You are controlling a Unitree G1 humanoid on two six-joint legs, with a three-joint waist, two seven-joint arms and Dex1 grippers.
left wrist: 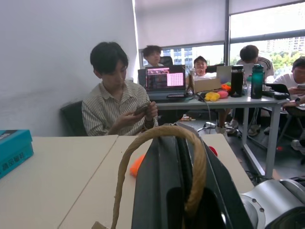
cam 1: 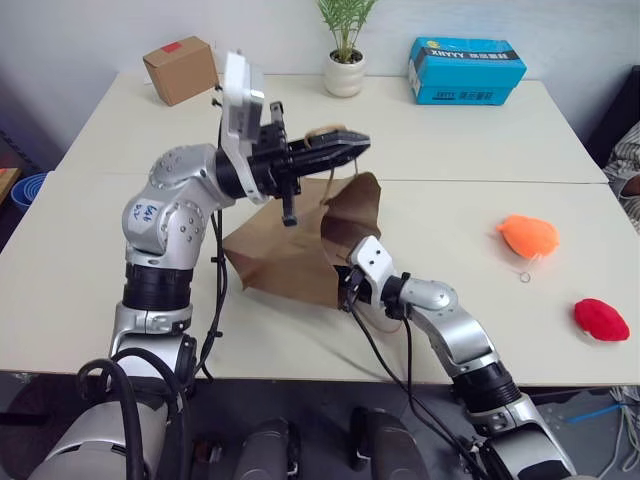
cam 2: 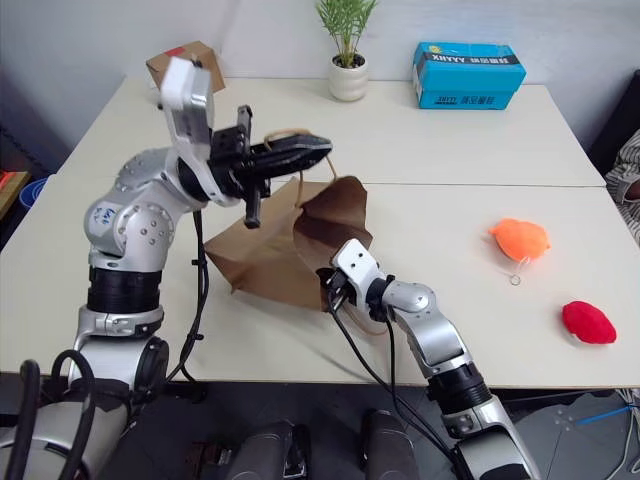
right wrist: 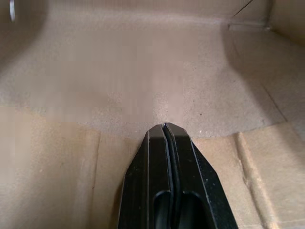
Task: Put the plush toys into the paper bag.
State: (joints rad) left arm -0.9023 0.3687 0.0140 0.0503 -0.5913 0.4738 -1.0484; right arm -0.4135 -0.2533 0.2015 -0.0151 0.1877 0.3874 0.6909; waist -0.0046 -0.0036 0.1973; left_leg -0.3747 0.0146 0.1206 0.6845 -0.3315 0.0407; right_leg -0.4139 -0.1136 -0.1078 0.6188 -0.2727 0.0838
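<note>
The paper bag [cam 1: 285, 255] is matt brown kraft, creased, with a rough twisted-cord handle [left wrist: 157, 138]. Both plush toys, orange [cam 1: 528, 236] and red [cam 1: 601, 319], look soft and fuzzy. The table [cam 1: 460, 140] is smooth, pale and matt.

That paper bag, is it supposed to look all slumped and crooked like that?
It does look odd. The bag lies crumpled on the table, its mouth hoisted by one handle pinched in the left tool, while the right tool pokes inside it. Both toys, orange and red, lie outside.
</note>
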